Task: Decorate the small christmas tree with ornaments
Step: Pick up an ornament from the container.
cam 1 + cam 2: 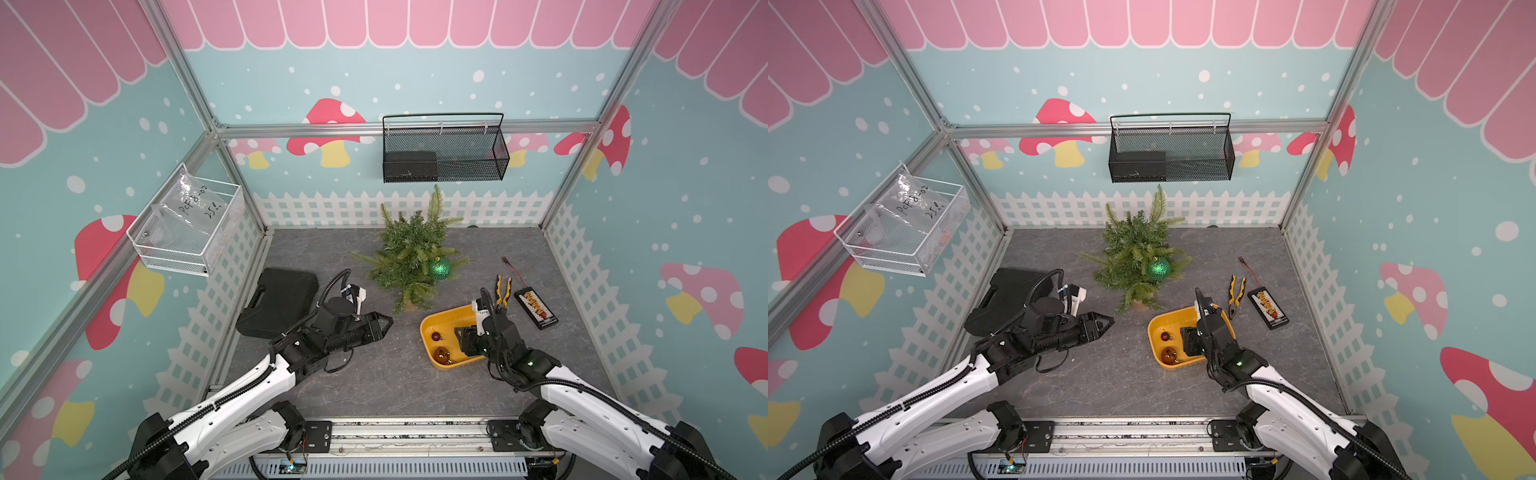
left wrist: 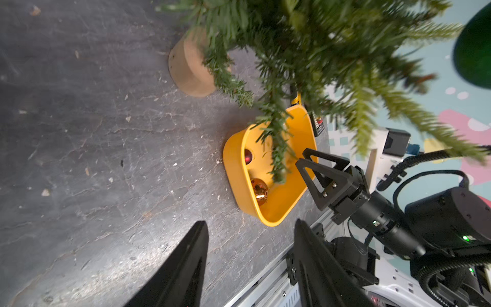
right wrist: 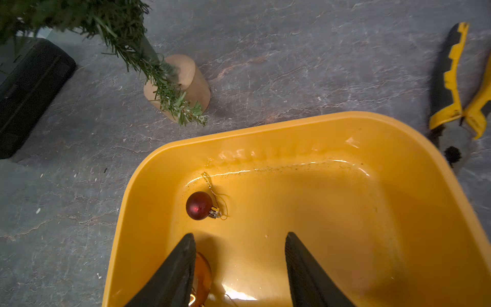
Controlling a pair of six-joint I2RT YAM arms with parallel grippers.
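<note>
My right gripper [image 3: 240,234] is matt black plastic. Below me, the yellow tray [image 3: 265,127] is glossy plastic. The dark red bauble [image 3: 199,205] has a satin sheen, the copper-orange bauble [image 2: 259,190] a mirror shine and the green bauble [image 1: 439,268] glitter. The tree base [image 3: 196,79] looks like matt wood, the tabletop [image 3: 292,53] like rough stone.

The grey, stone-patterned table [image 1: 374,382] is carrying five things. The tree [image 1: 409,249] is standing on its tan base [image 3: 186,77] near the back middle. A black case [image 1: 278,303] is lying on the left side. The yellow tray [image 1: 424,332] is sitting in front of the tree. Pliers [image 1: 503,291] are lying just beside the tray on its right, and a black board [image 1: 536,309] is lying near them.
</note>
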